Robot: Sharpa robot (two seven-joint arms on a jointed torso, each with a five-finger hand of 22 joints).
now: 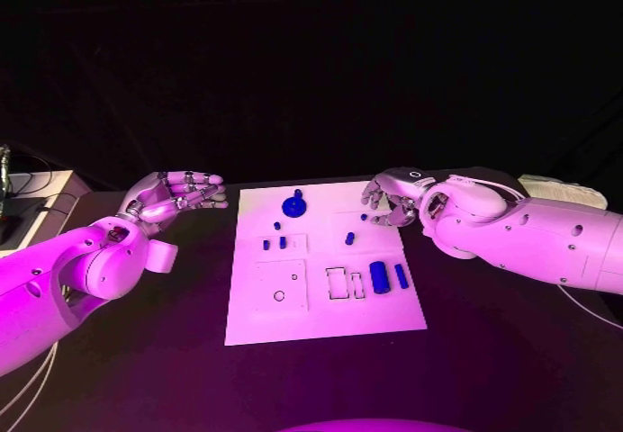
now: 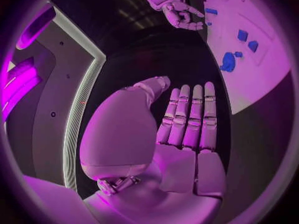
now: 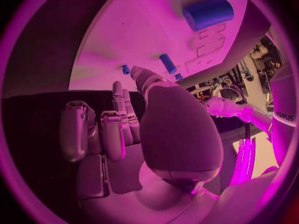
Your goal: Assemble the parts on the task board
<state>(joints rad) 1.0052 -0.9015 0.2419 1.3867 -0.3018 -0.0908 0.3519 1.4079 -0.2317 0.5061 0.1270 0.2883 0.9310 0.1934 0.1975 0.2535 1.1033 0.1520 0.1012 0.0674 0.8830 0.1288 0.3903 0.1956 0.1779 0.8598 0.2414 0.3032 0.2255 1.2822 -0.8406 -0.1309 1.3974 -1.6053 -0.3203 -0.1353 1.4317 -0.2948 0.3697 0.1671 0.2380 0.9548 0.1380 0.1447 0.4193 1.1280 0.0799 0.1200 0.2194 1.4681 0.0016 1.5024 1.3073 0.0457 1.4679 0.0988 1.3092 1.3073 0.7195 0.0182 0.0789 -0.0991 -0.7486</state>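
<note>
Task board [image 1: 325, 310] sat mid-surface with blue parts [image 1: 379, 276] scattered on it; left hand [image 1: 176, 200] hung off its far-left corner, fingers apart and empty, right hand [image 1: 393, 200] over its far-right corner, fingers curled on nothing.

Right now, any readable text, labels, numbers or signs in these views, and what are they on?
No text reads clearly anywhere.
White rectangular task board: black printed outlines only, no letters or numbers.
White right arm: small dark lettering in the right wrist view, too blurred to read.
Small blue parts: unmarked.
</note>
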